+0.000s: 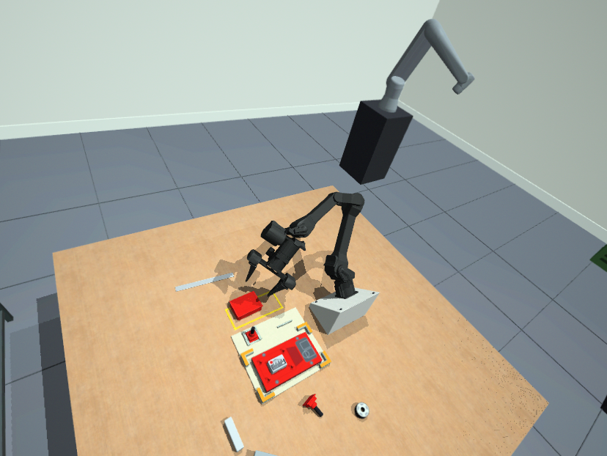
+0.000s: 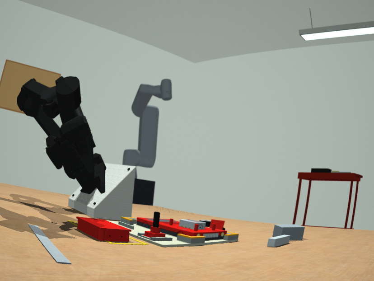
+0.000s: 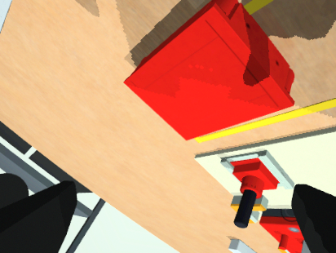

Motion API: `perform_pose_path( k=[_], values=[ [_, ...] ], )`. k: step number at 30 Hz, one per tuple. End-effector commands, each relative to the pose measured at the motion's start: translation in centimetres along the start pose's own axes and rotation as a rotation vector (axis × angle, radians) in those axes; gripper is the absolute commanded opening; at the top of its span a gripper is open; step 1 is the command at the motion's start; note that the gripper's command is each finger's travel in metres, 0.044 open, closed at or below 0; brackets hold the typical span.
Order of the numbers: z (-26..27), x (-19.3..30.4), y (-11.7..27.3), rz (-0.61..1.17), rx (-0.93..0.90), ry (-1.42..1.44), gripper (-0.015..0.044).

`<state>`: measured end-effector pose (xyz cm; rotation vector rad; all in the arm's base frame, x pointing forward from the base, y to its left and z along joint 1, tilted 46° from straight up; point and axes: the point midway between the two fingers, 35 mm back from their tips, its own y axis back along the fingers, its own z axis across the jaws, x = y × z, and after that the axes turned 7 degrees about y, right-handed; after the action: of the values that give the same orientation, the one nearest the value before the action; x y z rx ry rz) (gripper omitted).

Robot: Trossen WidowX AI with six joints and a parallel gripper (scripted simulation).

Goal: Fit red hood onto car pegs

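The red hood [image 1: 245,305] [image 2: 102,228] [image 3: 204,90] lies on the table with its flat roof up, partly over the yellow outline [image 1: 235,328] [image 3: 265,122]. Its underside corner holes are hidden. My gripper [image 1: 257,288] [image 2: 95,192] [image 3: 184,194] is open and empty, above the table and near the hood's far side in the top view, tilted. The red chassis [image 1: 287,377] [image 2: 160,225] sits in the jig [image 1: 274,333] [image 2: 164,241] [image 3: 311,151] between orange-topped corner blocks. The engine block [image 1: 277,363] [image 2: 192,224] is on its deck, with pegs standing around it.
A red part with an upright black shaft [image 1: 252,335] [image 2: 156,225] [image 3: 251,185] stands on the jig plate near the hood. A similar part [image 1: 312,404] and a wheel [image 1: 360,410] lie near the jig. A grey strip [image 1: 203,281] [image 2: 49,245] and a pale block [image 1: 233,434] also lie there.
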<state>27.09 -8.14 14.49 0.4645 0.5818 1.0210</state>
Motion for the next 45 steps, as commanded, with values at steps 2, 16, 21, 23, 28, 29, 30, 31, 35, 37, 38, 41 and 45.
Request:
perform_pose_path(
  k=[2,16,21,23,28,29,30,31,35,37,38,41,45],
  values=[
    [0.8,0.2,-1.4,-0.044,0.262,0.669,0.0440],
    [3.1,1.6,-4.4,0.320,0.870,2.176,0.0440],
    [3.1,1.6,-4.5,0.320,0.870,2.176,0.0440],
    [3.1,1.6,-4.5,0.320,0.870,2.176,0.0440],
    [3.1,1.6,-4.5,0.320,0.870,2.176,0.0440],
    [3.1,1.6,-4.5,0.320,0.870,2.176,0.0440],
    [3.1,1.6,-4.5,0.320,0.870,2.176,0.0440],
    [3.1,1.6,-4.5,0.320,0.870,2.176,0.0440],
    [3.0,1.5,-4.7,0.321,0.870,2.176,0.0440],
    [2.9,1.4,-4.9,0.321,0.870,2.176,0.0440],
    [2.8,1.4,-4.9,0.321,0.870,2.176,0.0440],
    [2.7,1.2,-5.1,0.321,0.870,2.176,0.0440],
    [2.6,1.1,-5.4,0.321,0.870,2.176,0.0440]
  ],
)
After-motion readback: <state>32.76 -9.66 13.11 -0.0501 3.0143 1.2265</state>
